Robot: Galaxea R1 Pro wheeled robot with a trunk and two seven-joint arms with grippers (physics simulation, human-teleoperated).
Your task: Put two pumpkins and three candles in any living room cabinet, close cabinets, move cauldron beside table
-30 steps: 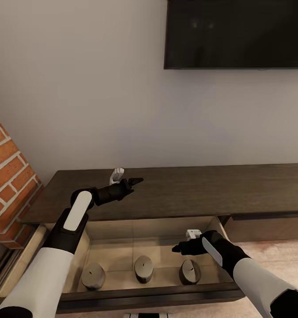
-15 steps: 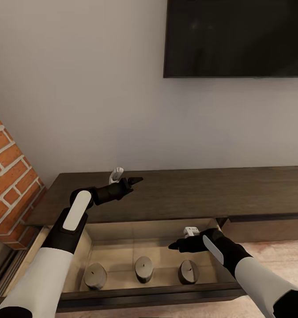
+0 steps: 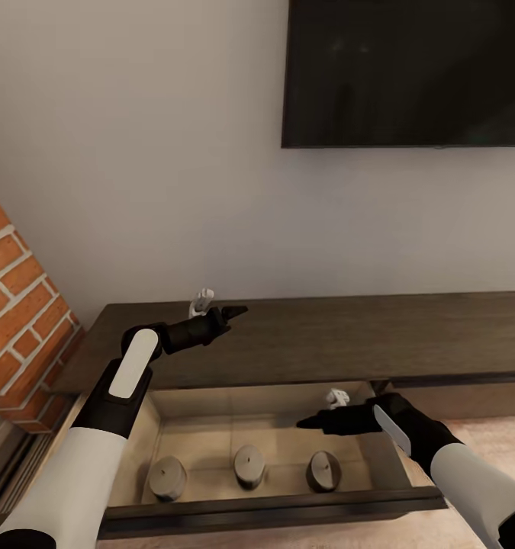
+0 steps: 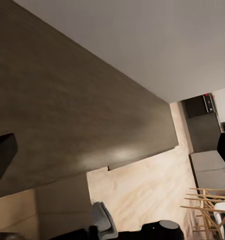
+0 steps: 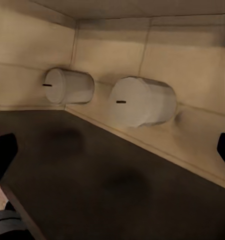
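Note:
The dark-brown cabinet (image 3: 326, 335) has its left drawer (image 3: 272, 505) pulled out, pale beige inside. Three grey-tan candles stand in a row on the drawer floor: left (image 3: 168, 478), middle (image 3: 249, 465), right (image 3: 323, 470). Two of the candles (image 5: 70, 86) (image 5: 145, 101) also appear in the right wrist view. My right gripper (image 3: 323, 409) hovers open above the drawer, over the right candle. My left gripper (image 3: 219, 305) is open above the cabinet top, holding nothing. Both pumpkins are out of view.
A black TV (image 3: 410, 72) hangs on the wall above the cabinet. A brick fireplace side (image 3: 20, 305) stands close on the left. Pale wood floor (image 3: 478, 435) lies to the right. The left wrist view shows wooden chairs (image 4: 207, 210) farther off.
The head view has tilted up a little, so the TV sits lower in the picture. My right arm has drawn slightly to the right over the drawer. The left arm and candles have not moved.

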